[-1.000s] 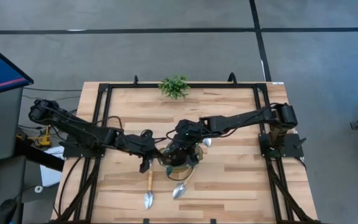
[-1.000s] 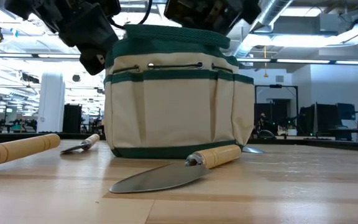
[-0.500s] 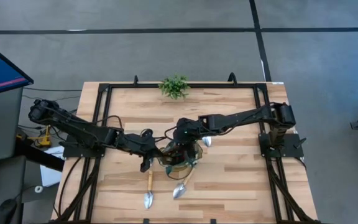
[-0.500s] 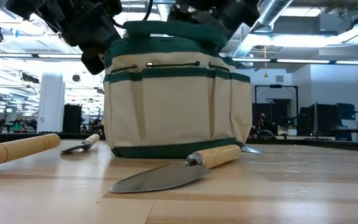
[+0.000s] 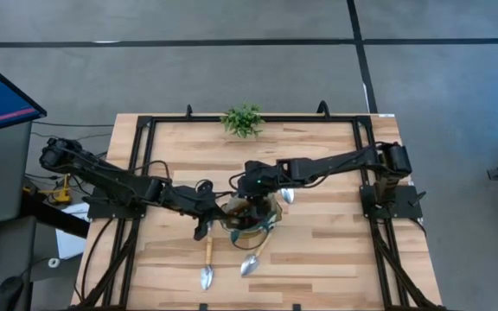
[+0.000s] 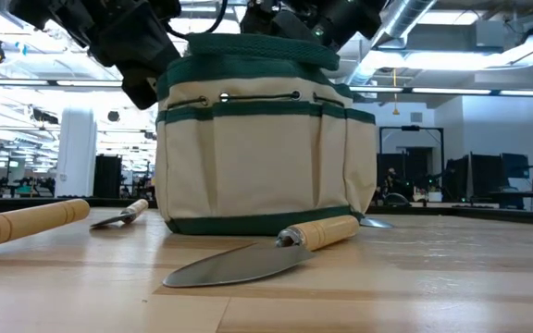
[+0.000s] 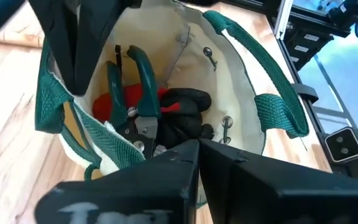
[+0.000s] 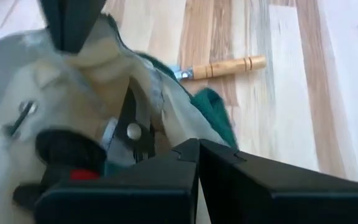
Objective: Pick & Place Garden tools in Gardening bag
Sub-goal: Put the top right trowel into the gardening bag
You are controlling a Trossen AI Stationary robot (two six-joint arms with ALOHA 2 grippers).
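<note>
My gardening bag (image 6: 265,139) sits mid-table, tan cloth with green trim and loop handles. Inside lie green-handled shears (image 7: 135,93) on a red-and-black item (image 7: 179,109). My left gripper (image 5: 204,200) is shut above the left rim; my right gripper (image 5: 253,200) is at the mouth, jaws closed, though what they clasp is hidden. Four tools (image 5: 251,259) lie near, one (image 5: 288,195) right, half hidden.

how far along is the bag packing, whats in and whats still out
Done: the pruning shears and a red-and-black item lie inside the gardening bag. In hand: nothing visibly gripped; the left gripper is shut by the bag's rim and the right gripper is shut over its mouth. Left: two trowels in front of the bag, one behind it and one more tool to its left, all on the table.
</note>
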